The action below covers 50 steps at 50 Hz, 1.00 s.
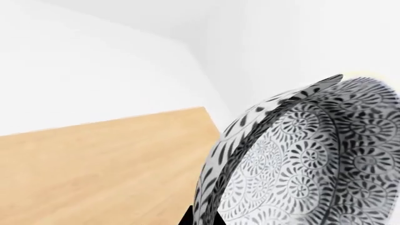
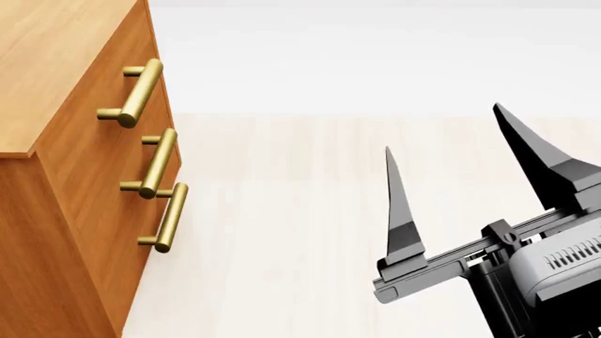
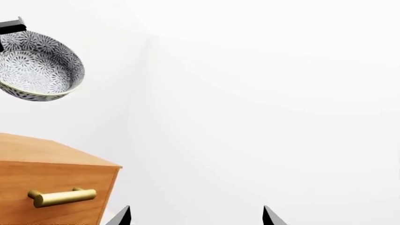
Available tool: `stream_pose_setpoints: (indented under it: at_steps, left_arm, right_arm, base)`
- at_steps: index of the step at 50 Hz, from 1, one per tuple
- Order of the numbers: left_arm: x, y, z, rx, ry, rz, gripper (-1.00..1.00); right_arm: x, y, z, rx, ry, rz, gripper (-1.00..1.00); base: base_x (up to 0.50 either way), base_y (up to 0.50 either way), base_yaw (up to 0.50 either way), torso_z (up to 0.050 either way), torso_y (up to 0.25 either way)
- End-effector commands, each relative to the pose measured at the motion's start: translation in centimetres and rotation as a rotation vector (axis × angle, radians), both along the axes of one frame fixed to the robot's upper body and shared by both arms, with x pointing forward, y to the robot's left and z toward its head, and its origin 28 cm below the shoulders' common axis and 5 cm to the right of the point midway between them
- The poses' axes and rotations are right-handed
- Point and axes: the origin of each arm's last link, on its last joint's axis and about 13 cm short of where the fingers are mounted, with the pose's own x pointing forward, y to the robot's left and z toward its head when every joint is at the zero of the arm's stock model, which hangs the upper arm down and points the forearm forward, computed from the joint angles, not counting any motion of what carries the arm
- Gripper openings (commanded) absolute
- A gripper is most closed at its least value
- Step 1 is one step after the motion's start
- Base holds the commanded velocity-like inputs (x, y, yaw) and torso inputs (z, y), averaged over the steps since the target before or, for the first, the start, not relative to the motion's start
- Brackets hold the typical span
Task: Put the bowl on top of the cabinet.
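Up close, our left end effector (image 3: 9,28) is gripping the bowl (image 1: 312,159) tilted above the cabinet (image 3: 53,157), while our right end effector (image 2: 451,151) is hanging wide open, empty.

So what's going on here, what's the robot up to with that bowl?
The left arm has the patterned bowl lifted in the air, tilted, well above the wooden cabinet; it has not been set down on the top yet. A dark gripper part shows at the bowl's rim. The right gripper hangs open and empty over the pale floor, beside the cabinet's brass handles.
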Motion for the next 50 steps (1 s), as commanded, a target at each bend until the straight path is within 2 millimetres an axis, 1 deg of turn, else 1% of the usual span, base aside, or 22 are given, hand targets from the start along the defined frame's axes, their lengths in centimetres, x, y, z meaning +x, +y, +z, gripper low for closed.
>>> stream_pose_setpoints:
  at_steps: [1, 7, 16, 21, 32, 39, 47, 50]
  left_arm:
    - [0.5, 0.3, -0.4, -0.022, 0.022, -0.008, -1.00]
    - [0.9, 0.5, -1.1, -0.024, 0.055, -0.015, -1.00]
    - [1.0, 0.9, -1.7, -0.044, 0.058, -0.012, -1.00]
    - [1.3, 1.3, -2.5, -0.069, 0.075, -0.011, -1.00]
    - [1.4, 1.4, -2.3, -0.087, 0.076, -0.012, -1.00]
    - [1.9, 1.5, -3.4, -0.175, 0.062, -0.043, -1.00]
    - [2.1, 1.5, -3.8, -0.219, 0.053, -0.058, -1.00]
    - [2.2, 1.5, -3.9, -0.205, 0.056, -0.053, -1.00]
  right_arm:
    - [0.0, 0.0, -0.1, -0.007, 0.001, -0.005, 1.00]
    - [0.1, -0.1, -0.2, -0.004, 0.005, -0.008, 1.00]
    - [0.0, -0.1, -0.1, -0.006, 0.003, -0.008, 1.00]
    - [0.1, 0.0, -0.2, -0.009, 0.007, -0.007, 1.00]
    - [0.1, 0.0, -0.3, -0.011, 0.008, -0.008, 1.00]
    - [0.2, 0.2, -0.1, -0.013, 0.007, -0.004, 1.00]
    - [0.2, 0.0, -0.3, -0.010, 0.010, -0.010, 1.00]
    - [0.2, 0.0, -0.4, -0.013, 0.010, -0.011, 1.00]
  base:
    - [0.00, 0.00, 0.00, 0.000, 0.000]
    - [0.00, 0.00, 0.00, 0.000, 0.000]
    - [0.00, 0.00, 0.00, 0.000, 0.001]
    - [0.00, 0.00, 0.00, 0.000, 0.000]
    - [0.00, 0.00, 0.00, 0.000, 0.000]
    - [0.00, 0.00, 0.00, 0.000, 0.001]
    - [0.00, 0.00, 0.00, 0.000, 0.000]
    - [0.00, 0.00, 0.00, 0.000, 0.000]
